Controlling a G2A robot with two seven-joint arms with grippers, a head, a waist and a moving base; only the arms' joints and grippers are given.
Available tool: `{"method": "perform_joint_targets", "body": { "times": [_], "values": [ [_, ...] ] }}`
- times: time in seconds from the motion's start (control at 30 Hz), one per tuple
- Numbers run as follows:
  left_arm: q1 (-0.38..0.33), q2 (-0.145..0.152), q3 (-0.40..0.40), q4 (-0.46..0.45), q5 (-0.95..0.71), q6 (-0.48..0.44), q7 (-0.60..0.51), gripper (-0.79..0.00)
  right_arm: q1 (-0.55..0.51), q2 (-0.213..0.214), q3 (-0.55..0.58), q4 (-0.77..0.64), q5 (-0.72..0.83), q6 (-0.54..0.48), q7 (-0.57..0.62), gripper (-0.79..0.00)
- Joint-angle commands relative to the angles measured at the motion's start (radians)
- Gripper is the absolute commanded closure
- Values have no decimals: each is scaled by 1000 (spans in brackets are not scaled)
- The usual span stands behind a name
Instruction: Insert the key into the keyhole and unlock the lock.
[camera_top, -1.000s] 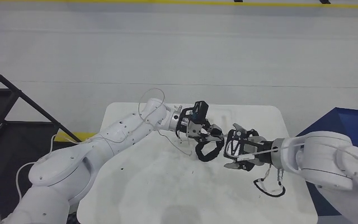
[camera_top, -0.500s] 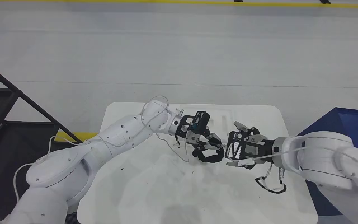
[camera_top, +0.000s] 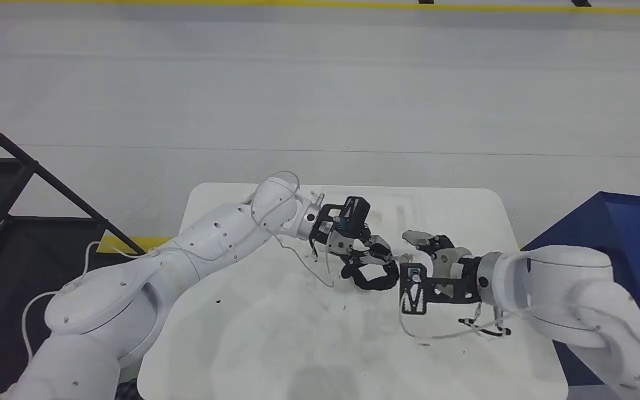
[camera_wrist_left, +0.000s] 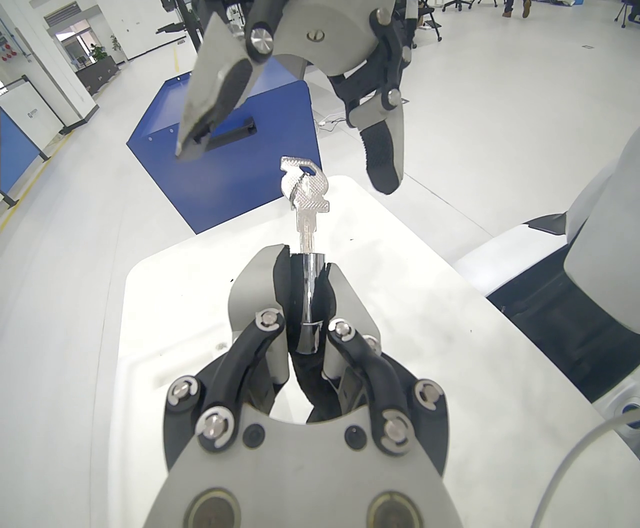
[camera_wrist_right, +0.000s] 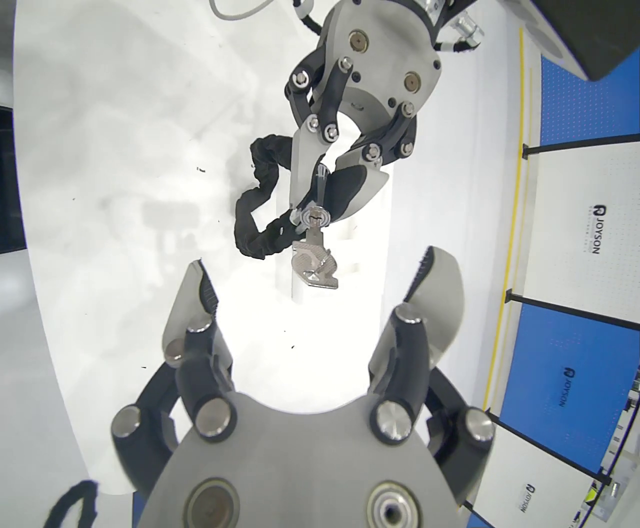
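Observation:
My left gripper (camera_wrist_left: 306, 260) is shut on the chrome lock cylinder (camera_wrist_left: 310, 300), holding it above the white table (camera_top: 250, 330). The lock's black cable loop (camera_top: 372, 277) hangs under the left gripper (camera_top: 366, 262). A silver key (camera_wrist_left: 305, 192) sticks out of the keyhole, its bow free. Facing it, my right gripper (camera_wrist_right: 317, 267) stands open, its fingers apart on either side of the key (camera_wrist_right: 315, 262) without touching it. From the right wrist, the lock face (camera_wrist_right: 315, 216) and cable (camera_wrist_right: 257, 200) sit in the left gripper (camera_wrist_right: 325, 200). In the top view the right gripper (camera_top: 412, 277) is just right of the lock.
A thin black cord (camera_top: 480, 325) trails by the right arm near the table's right edge. A blue box (camera_wrist_left: 225, 155) stands on the floor beyond that edge. Bare table surface lies toward the front left.
The right gripper has rolled about its wrist and shifted slightly left and down toward the lock. The left gripper with the lock has barely moved.

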Motion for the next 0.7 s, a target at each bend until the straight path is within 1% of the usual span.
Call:
{"method": "perform_joint_targets", "body": {
  "times": [0.0,0.17,0.33,0.43,0.5,0.53,0.67],
  "values": [
    [2,-1,0,3,2,0,4,0,-4,-1,-4,-4,-42,-4,-16,-249],
    [5,-5,0,10,6,0,10,0,-13,-4,-12,-20,-129,-6,-52,-228],
    [7,-8,0,15,9,0,15,0,-19,-7,-16,-26,-173,-7,-75,-179],
    [7,-9,0,16,8,0,15,0,-20,-10,-21,-21,-174,-16,-89,-114],
    [6,-10,0,16,8,0,15,0,-20,-12,-22,-13,-157,-15,-107,-25],
    [5,-10,0,15,6,0,15,0,-19,-13,-22,-11,-155,-12,-106,0],
    [3,-11,0,14,5,0,15,0,-23,-17,-19,-5,-109,24,-108,0]
  ]
}}
